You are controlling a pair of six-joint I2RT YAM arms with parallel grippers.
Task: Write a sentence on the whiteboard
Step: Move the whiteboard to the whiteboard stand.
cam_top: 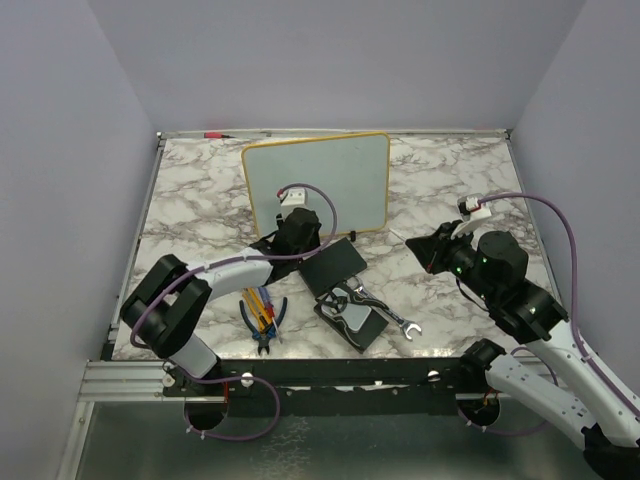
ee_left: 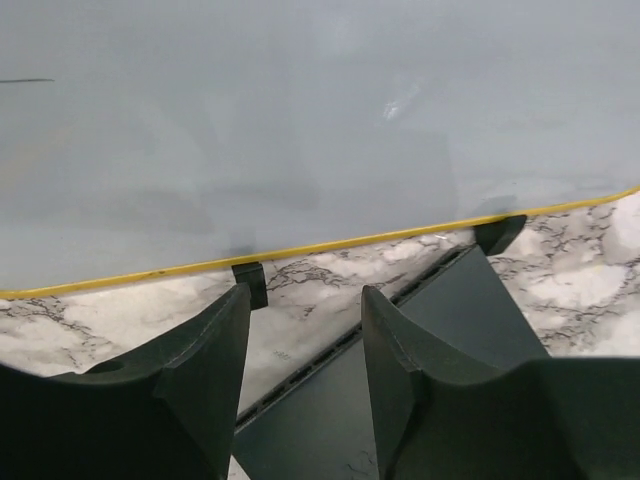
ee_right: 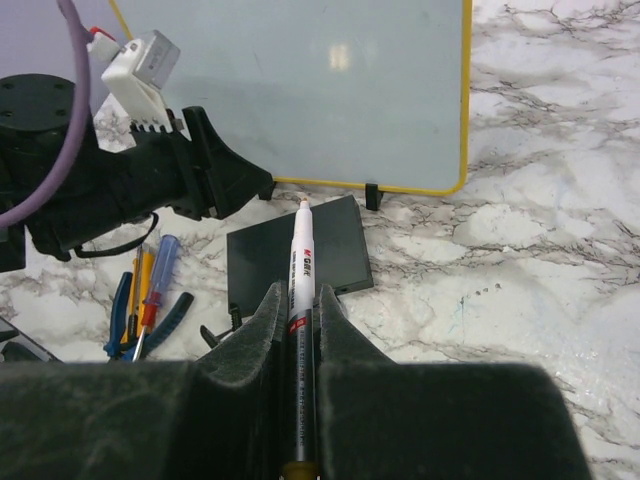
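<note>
Top external view shows us the whiteboard [cam_top: 315, 185] standing upright on the marble table [cam_top: 470, 190], its yellow-framed face turned toward the arms. The left gripper [ee_left: 305, 300] sits just in front of the whiteboard's lower edge, close to one of its black feet [ee_left: 252, 284] — the jaws stand apart with nothing between them. The right gripper [ee_right: 300, 290] is off to the right of the whiteboard and well apart from it, its fingers clamped on a white marker [ee_right: 300, 250] whose tip points toward the board. A flat black pad [cam_top: 335, 265] lies just in front of the whiteboard's right foot — whether they touch, we cannot tell. Farther in front of the whiteboard lie pliers and screwdrivers [cam_top: 262, 315] and a wrench [cam_top: 390, 312].
</note>
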